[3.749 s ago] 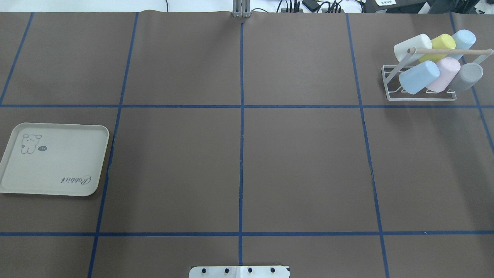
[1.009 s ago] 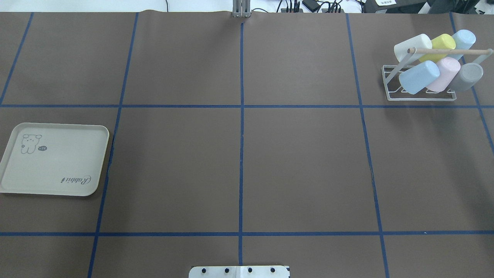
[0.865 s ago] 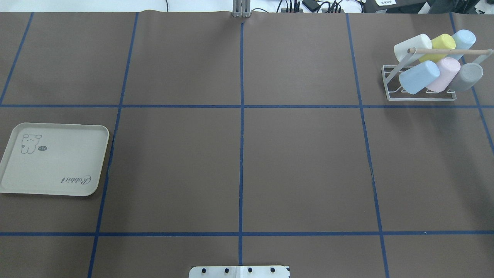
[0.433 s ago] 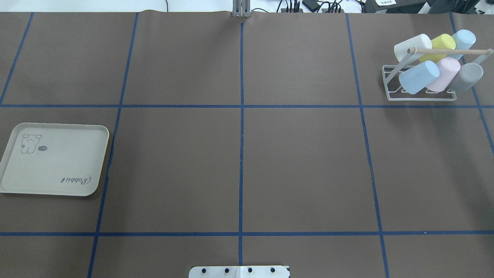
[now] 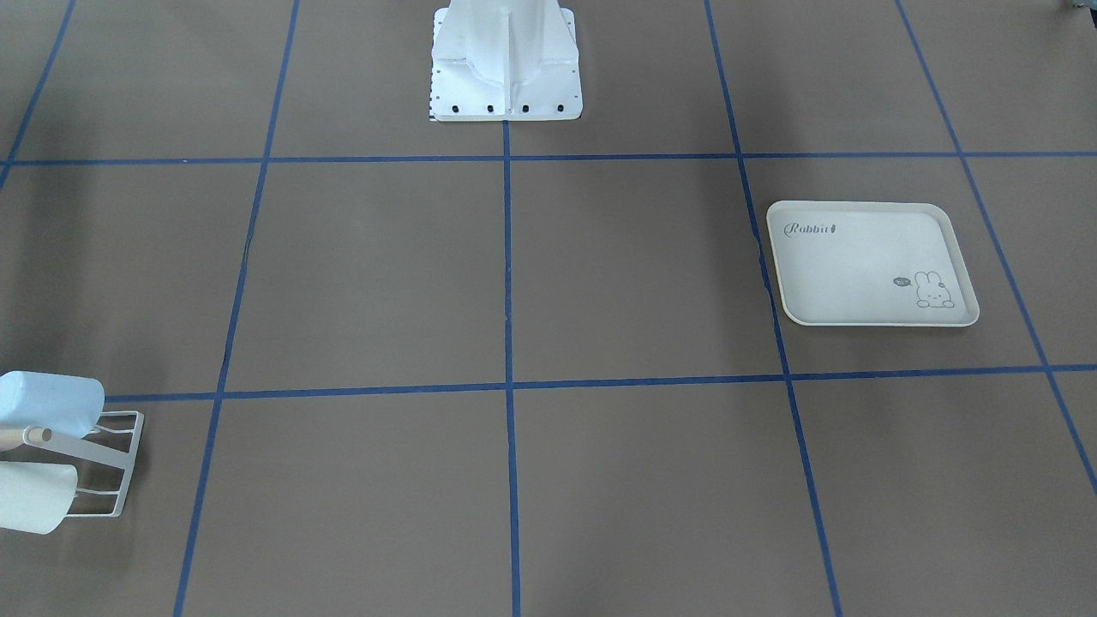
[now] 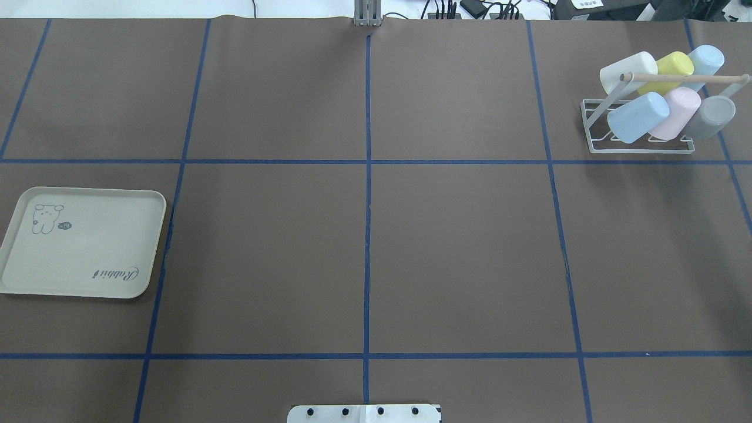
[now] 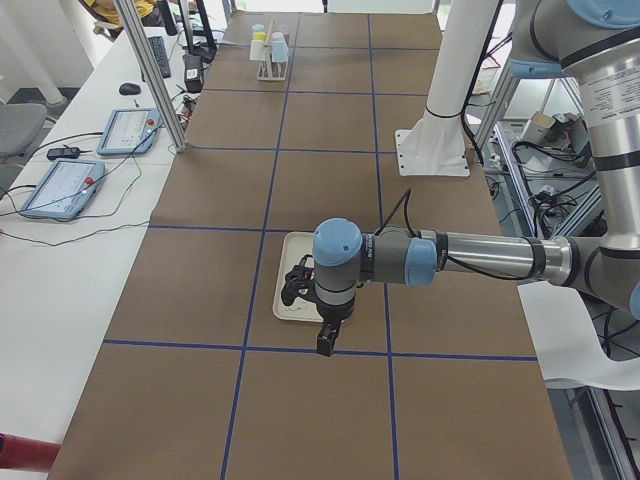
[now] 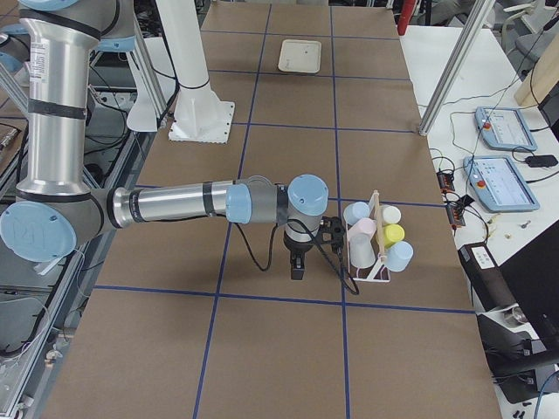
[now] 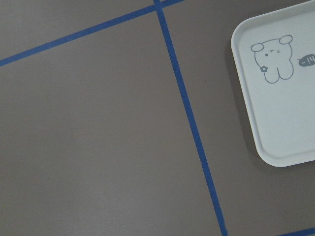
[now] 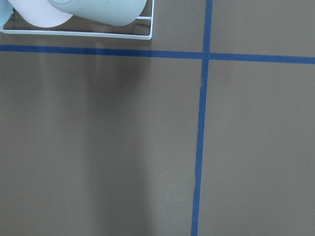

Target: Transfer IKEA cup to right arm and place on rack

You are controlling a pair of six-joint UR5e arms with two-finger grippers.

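Observation:
The white wire rack [image 6: 640, 147] with its wooden dowel [image 6: 687, 77] stands at the table's far right, seen also in the front view [image 5: 111, 463]. Several pastel IKEA cups [image 6: 637, 117] lie tilted on it, and I cannot tell which is the task's cup. My right arm reaches out low over the table, and its gripper [image 8: 297, 269] hangs just left of the rack [image 8: 377, 253]. My left gripper [image 7: 326, 342] hangs over bare table beside the cream tray [image 7: 291, 303]. Both grippers show only in the side views, so I cannot tell open from shut.
The cream rabbit tray [image 6: 88, 247] lies at the table's left edge, with its corner in the left wrist view [image 9: 285, 113]. The robot's white base plate [image 6: 364, 413] sits at the near middle. Blue tape lines grid the brown table. Tablets and cables lie beyond the far edge.

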